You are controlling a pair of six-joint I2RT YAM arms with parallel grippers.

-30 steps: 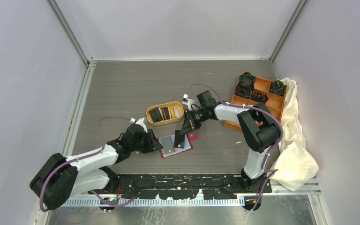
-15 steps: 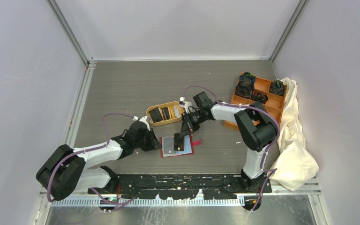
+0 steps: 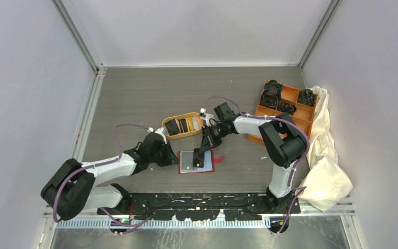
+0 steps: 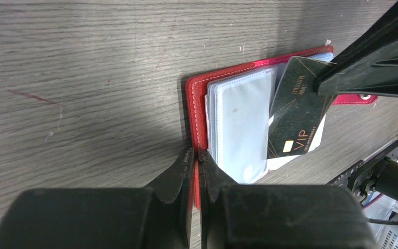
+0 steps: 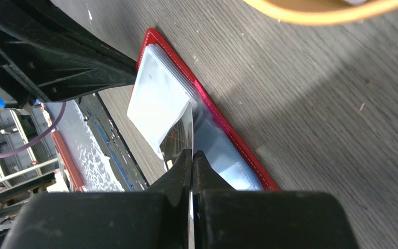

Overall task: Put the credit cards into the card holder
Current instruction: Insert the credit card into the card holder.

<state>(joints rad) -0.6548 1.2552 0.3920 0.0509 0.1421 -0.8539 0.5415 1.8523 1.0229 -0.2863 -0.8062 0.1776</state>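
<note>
Left gripper (image 4: pixel 194 158) is pinching the card holder (image 4: pixel 197 98) by its red edge, steadying it. Right gripper (image 5: pixel 192 153) is clamping 1 black VIP card (image 4: pixel 295 119), angling it toward clear sleeves (image 4: pixel 238 129).

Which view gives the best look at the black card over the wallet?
Left wrist: the card shows most of its face, VIP lettering and chip, tilted over the wallet. Right wrist sees it nearly edge-on; the top view, just a small dark patch.
</note>
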